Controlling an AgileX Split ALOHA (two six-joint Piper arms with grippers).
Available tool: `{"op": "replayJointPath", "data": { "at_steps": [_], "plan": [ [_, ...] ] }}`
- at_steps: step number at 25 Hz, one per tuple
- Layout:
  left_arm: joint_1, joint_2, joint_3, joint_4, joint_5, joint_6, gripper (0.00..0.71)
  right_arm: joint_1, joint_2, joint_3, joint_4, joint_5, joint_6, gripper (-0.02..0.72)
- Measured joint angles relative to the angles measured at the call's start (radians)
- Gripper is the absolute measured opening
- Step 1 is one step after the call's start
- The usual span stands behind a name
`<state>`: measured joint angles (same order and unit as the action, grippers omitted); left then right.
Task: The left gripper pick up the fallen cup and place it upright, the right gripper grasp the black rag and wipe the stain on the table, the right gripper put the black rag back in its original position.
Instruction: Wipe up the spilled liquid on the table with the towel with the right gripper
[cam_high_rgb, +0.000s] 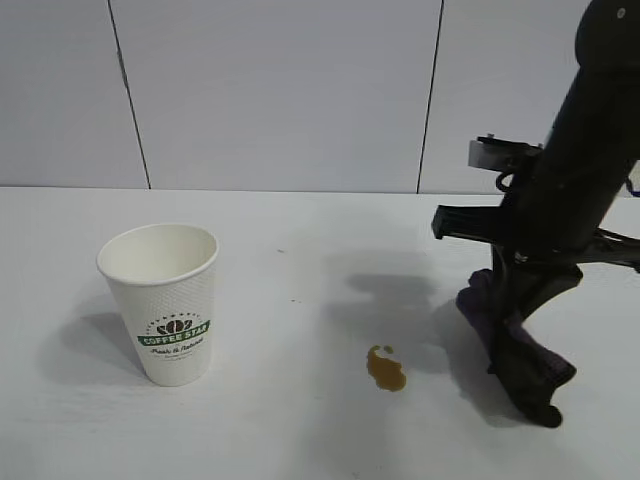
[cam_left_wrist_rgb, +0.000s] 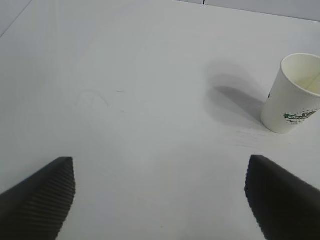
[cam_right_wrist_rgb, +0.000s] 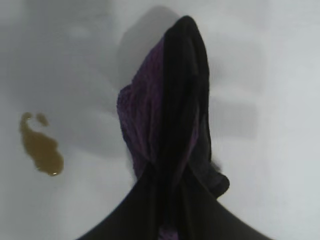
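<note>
Black rag (cam_right_wrist_rgb: 170, 125) pinched in shut right claw (cam_high_rgb: 520, 345), lifted beside stain (cam_high_rgb: 386, 368) for wiping; left claw (cam_left_wrist_rgb: 160, 197) wide open.

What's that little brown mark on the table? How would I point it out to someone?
Start from the white table and find the upright paper cup on one side and the right gripper, shut on a black rag, on the other. Between them, nearer the rag, lies the coffee stain: the only brown, wet blot.

Bright, even overhead light; tabletop (cam_high_rgb: 300, 430) near white. Soft grey shadow left of cup (cam_high_rgb: 165, 300). Mild blur in right wrist view, black rag (cam_right_wrist_rgb: 170, 110) soft-edged.
</note>
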<state>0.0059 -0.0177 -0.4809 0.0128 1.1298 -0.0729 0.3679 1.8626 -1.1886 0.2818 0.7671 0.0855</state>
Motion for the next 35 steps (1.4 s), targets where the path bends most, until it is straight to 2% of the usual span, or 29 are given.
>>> {"op": "replayJointPath", "data": {
  "at_steps": [7, 11, 19, 21, 23, 32, 35],
  "plan": [
    [0.0, 0.0, 0.0, 0.0, 0.0, 0.0, 0.664, 0.064, 0.0, -0.005, 0.053, -0.011, 0.0, 0.033],
    [0.0, 0.0, 0.0, 0.0, 0.0, 0.0, 0.664, 0.101, 0.031, -0.006, 0.077, -0.056, 0.0, 0.033],
    [0.0, 0.0, 0.0, 0.0, 0.0, 0.0, 0.664, 0.145, 0.156, -0.007, 0.083, -0.087, 0.004, 0.033],
    [0.0, 0.0, 0.0, 0.0, 0.0, 0.0, 0.664, 0.145, 0.158, -0.013, 0.054, -0.081, 0.018, 0.033],
    [0.0, 0.0, 0.0, 0.0, 0.0, 0.0, 0.664, 0.143, 0.158, -0.02, 0.002, -0.058, 0.044, 0.033],
    [0.0, 0.0, 0.0, 0.0, 0.0, 0.0, 0.664, 0.022, 0.124, -0.029, -0.304, 0.094, 0.205, 0.033],
    [0.0, 0.001, 0.0, 0.0, 0.0, 0.0, 0.664, -0.021, 0.114, -0.029, -0.341, 0.128, 0.218, 0.033]
  ]
}}
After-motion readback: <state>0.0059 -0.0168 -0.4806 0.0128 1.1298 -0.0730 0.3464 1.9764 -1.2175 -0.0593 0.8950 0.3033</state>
